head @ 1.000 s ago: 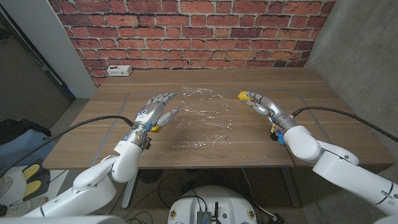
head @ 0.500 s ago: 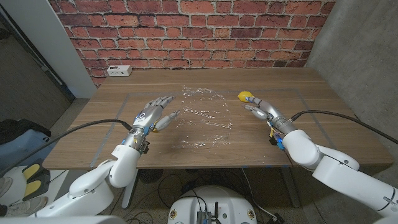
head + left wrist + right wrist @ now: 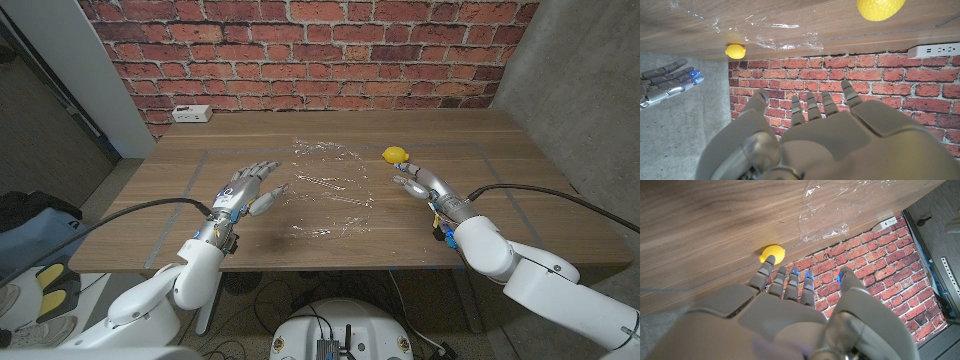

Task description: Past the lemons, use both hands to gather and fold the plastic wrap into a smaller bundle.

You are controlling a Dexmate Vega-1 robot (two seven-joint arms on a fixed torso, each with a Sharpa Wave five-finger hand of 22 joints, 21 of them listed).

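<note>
A crumpled sheet of clear plastic wrap (image 3: 325,190) lies spread on the middle of the wooden table; it also shows as plastic wrap (image 3: 765,35) and plastic wrap (image 3: 840,210). One lemon (image 3: 396,154) sits at its far right, seen again as lemon (image 3: 772,254) and lemon (image 3: 735,51). A second lemon (image 3: 880,7) lies close by my left hand. My left hand (image 3: 245,188) hovers at the wrap's left edge, fingers spread, holding nothing. My right hand (image 3: 425,185) is at the wrap's right edge, just short of the far lemon, fingers stretched out and empty. The right hand (image 3: 665,82) also shows in the left wrist view.
A white power strip (image 3: 190,113) lies at the table's far left corner, below the brick wall. Black cables trail from both forearms off the table's side edges.
Both hands have drawn back a little toward the near edge. The right fingertips have left the far lemon. The left hand now covers the near lemon in the head view.
</note>
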